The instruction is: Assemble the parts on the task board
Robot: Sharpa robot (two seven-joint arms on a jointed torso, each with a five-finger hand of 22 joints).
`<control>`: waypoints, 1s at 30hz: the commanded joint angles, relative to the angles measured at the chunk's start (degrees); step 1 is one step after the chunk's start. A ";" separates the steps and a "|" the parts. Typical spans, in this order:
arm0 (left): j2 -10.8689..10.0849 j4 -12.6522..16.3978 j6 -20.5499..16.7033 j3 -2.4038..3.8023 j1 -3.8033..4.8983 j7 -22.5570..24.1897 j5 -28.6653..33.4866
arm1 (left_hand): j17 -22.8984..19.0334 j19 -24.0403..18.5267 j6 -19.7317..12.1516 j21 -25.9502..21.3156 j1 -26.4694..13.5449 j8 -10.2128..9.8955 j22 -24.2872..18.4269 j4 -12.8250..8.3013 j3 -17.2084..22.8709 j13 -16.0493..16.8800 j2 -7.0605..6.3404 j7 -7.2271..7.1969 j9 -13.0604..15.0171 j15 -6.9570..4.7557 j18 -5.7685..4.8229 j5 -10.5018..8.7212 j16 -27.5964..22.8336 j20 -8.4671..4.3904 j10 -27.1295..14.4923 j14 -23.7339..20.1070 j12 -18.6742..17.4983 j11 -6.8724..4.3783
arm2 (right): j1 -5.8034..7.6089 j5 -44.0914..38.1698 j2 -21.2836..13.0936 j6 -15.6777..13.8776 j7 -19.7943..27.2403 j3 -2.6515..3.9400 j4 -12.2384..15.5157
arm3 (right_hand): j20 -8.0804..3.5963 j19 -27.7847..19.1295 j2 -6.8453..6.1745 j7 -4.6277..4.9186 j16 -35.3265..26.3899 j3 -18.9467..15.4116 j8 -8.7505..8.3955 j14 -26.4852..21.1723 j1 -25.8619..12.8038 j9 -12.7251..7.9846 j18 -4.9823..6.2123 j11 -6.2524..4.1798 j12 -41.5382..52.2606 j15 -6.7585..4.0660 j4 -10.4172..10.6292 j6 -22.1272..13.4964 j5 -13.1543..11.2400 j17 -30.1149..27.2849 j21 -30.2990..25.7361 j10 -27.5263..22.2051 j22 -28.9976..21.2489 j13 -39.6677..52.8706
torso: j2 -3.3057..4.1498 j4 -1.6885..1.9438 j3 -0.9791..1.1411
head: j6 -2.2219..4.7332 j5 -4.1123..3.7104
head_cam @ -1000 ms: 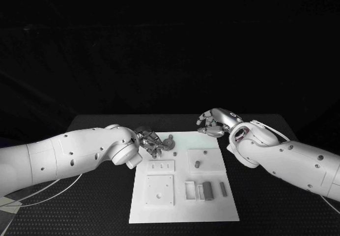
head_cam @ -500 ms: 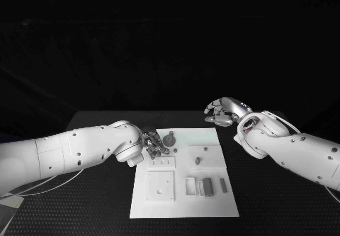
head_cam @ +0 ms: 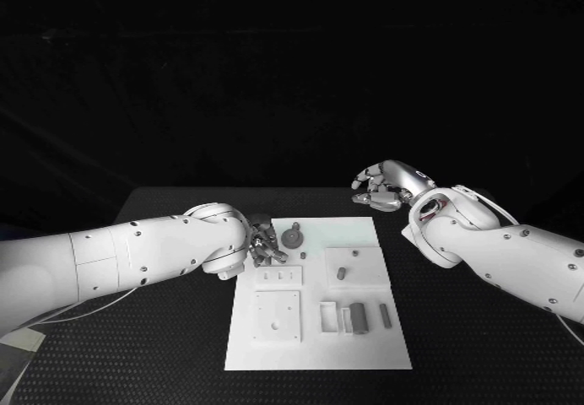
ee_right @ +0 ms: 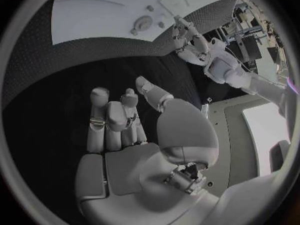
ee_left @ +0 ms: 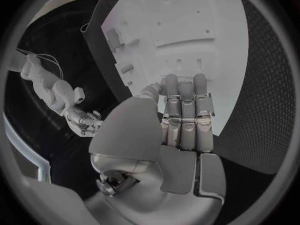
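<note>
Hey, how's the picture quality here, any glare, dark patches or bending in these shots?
Head view: the task board is bright and a little washed out, everything behind the table black. Left wrist view: fisheye curves the board's straight edges; the left hand is evenly lit. Right wrist view: the right hand is sharp against dark mat.

Task board [head_cam: 365,337] flat mid-table, long side running near-to-far. Left hand [head_cam: 261,245] at board's far-left corner, fingers curled in, touching or just beside grey oval part [head_cam: 294,238] on board; cannot tell if held. Right hand [head_cam: 387,187] off board, over table [head_cam: 159,337] past board's far-right corner, fingers curled, nothing visible in them. Small grey peg [head_cam: 342,272] on raised block at board centre-right. Near-right area: grey bar [head_cam: 358,321] and thinner grey strip [head_cam: 385,315] side by side. Square plate [head_cam: 276,318] at near-left.
</note>
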 commanded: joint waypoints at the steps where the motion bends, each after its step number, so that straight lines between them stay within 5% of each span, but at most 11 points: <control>1: 0.20 -0.22 2.12 -0.01 0.08 -0.78 -5.21 | -0.16 0.17 7.42 0.45 -0.44 2.29 0.27 0.00 0.46 0.16 0.33 -6.52 17.30 -0.35 0.79 -0.28 0.61 -0.23 0.10 0.04 0.57 -0.48 | 0.01 0.80 0.04 -0.29 0.07 0.07 0.17 | -0.04 -0.15 0.09 0.43 -0.22 0.04 -0.12 -0.35 0.68 0.07 2.47 0.13 -0.38 -0.13 -0.37 0.09 0.23 -0.07 -0.26 0.05 0.23 -0.09 | -0.03 0.04 0.05 | 0.12 0.09; 5: 0.82 -1.11 2.28 -0.20 0.05 -0.74 -5.48 | -0.35 0.23 7.52 0.61 -0.60 2.43 0.55 -0.30 0.65 0.30 0.58 -6.62 17.62 -0.44 0.82 -0.20 1.13 -0.33 0.16 0.07 0.88 -0.58 | 0.01 0.86 0.08 -0.34 0.07 0.14 0.20 | -0.04 -0.16 0.09 0.43 -0.23 0.04 -0.13 -0.36 0.71 0.07 2.47 0.13 -0.39 -0.13 -0.38 0.09 0.23 -0.07 -0.26 0.05 0.23 -0.10 | 0.02 -0.09 0.03 | 0.14 0.23; 9: 1.28 -1.56 2.33 -1.25 0.01 -0.65 -5.48 | -0.57 0.27 7.61 0.77 -0.88 2.55 0.84 -0.64 0.83 0.43 0.70 -6.71 17.95 -0.53 0.82 -0.01 1.65 -0.40 0.20 0.06 1.21 -0.67 | 0.01 0.92 0.10 -0.29 0.06 0.15 0.14 | -0.04 -0.16 0.09 0.43 -0.23 0.03 -0.13 -0.36 0.75 0.08 2.47 0.13 -0.40 -0.13 -0.39 0.10 0.23 -0.07 -0.27 0.05 0.24 -0.12 | 0.11 -0.19 -0.06 | 0.09 0.05; 15: 2.14 -2.64 2.64 -2.00 -0.09 -0.61 -5.45 | -0.96 0.35 7.78 1.01 -1.72 2.79 1.33 -1.14 1.36 0.66 1.35 -6.88 18.56 -0.63 0.84 0.10 2.57 -0.52 0.27 0.02 1.78 -0.81 | 0.01 1.26 0.26 -0.25 0.09 0.17 0.03 | -0.04 -0.17 0.10 0.43 -0.24 0.02 -0.13 -0.37 0.83 0.09 2.47 0.13 -0.42 -0.13 -0.40 0.10 0.23 -0.07 -0.29 0.04 0.25 -0.15 | 0.08 -0.10 -0.09 | -0.28 -0.22; 17: 2.17 -2.59 2.80 -2.07 -0.17 -0.59 -5.45 | -1.62 0.21 7.73 1.08 -3.10 2.87 1.83 -2.13 3.87 0.86 1.56 -6.98 19.32 -0.76 0.82 -2.58 3.62 -0.58 0.09 -0.33 2.38 -0.89 | 0.01 1.43 0.24 -0.20 0.07 0.17 0.08 | -0.03 -0.18 0.11 0.43 -0.25 0.02 -0.13 -0.37 0.83 0.09 2.47 0.13 -0.42 -0.13 -0.39 0.10 0.23 -0.07 -0.29 0.04 0.25 -0.16 | 0.07 -0.09 -0.07 | -0.35 -0.20; 18: 2.21 -2.59 2.93 -2.08 -0.18 -0.60 -5.45 | -2.13 0.19 7.75 1.16 -4.58 2.89 2.18 -3.24 5.49 0.94 1.31 -7.02 19.80 -0.77 0.80 -2.77 4.30 -0.63 -0.02 -0.52 2.74 -0.93 | 0.01 1.44 0.25 -0.18 0.07 0.18 0.06 | -0.03 -0.18 0.13 0.43 -0.25 0.02 -0.13 -0.38 0.84 0.10 2.47 0.13 -0.43 -0.13 -0.38 0.11 0.23 -0.07 -0.30 0.04 0.25 -0.17 | 0.07 -0.06 -0.04 | -0.44 -0.22; 20: 2.29 -2.67 3.10 -2.11 -0.19 -0.63 -5.45 | -3.89 0.12 7.76 1.16 -11.29 2.51 3.07 -9.84 10.68 0.90 1.39 -7.09 20.88 -0.76 0.88 -2.64 6.05 -0.88 -0.37 -1.08 3.48 -0.98 | 0.01 1.46 0.24 -0.13 0.05 0.18 0.03 | -0.03 -0.18 0.14 0.43 -0.25 0.01 -0.13 -0.38 0.85 0.10 2.47 0.13 -0.43 -0.13 -0.38 0.11 0.23 -0.07 -0.30 0.03 0.25 -0.17 | 0.05 -0.04 -0.04 | -0.49 -0.25; 21: 2.32 -2.77 3.09 -2.15 -0.20 -0.63 -5.45 | -7.99 1.41 8.58 1.28 -35.91 1.39 4.52 -28.39 25.03 0.26 5.37 -6.81 22.53 -0.76 -0.30 -3.02 9.38 0.06 -0.43 -1.73 4.72 -0.70 | 0.01 1.46 0.26 -0.12 0.04 0.18 0.03 | -0.03 -0.18 0.15 0.43 -0.25 0.01 -0.13 -0.38 0.86 0.10 2.47 0.13 -0.43 -0.13 -0.38 0.11 0.23 -0.07 -0.30 0.03 0.25 -0.18 | 0.05 -0.04 -0.05 | -0.54 -0.28; 22: 2.37 -2.82 3.16 -2.17 -0.22 -0.63 -5.45 | -8.50 1.82 9.02 1.35 -36.25 1.39 4.68 -29.66 26.96 0.12 4.02 -7.07 22.67 -0.83 0.51 -3.05 9.73 -0.85 -0.09 -1.47 4.90 -0.98 | 0.01 1.46 0.26 -0.12 0.05 0.18 0.04 | -0.03 -0.18 0.15 0.43 -0.25 0.01 -0.13 -0.38 0.86 0.10 2.47 0.13 -0.44 -0.13 -0.38 0.11 0.23 -0.07 -0.30 0.03 0.25 -0.18 | 0.03 -0.01 -0.08 | -0.58 -0.29; 30: 2.75 -2.91 3.88 -2.24 -0.54 -0.76 -5.47 | -9.47 1.85 9.04 1.18 -38.28 1.03 4.98 -30.41 28.74 -0.23 5.19 -6.99 22.93 -0.88 0.43 -4.70 10.27 -0.83 -0.12 -1.66 4.95 -0.92 | 0.01 1.46 0.26 -0.05 0.04 0.19 0.07 | -0.03 -0.19 0.20 0.43 -0.27 0.01 -0.13 -0.39 0.94 0.12 2.47 0.13 -0.45 -0.13 -0.40 0.12 0.23 -0.07 -0.32 0.03 0.26 -0.22 | 0.00 0.00 -0.03 | -0.75 -0.05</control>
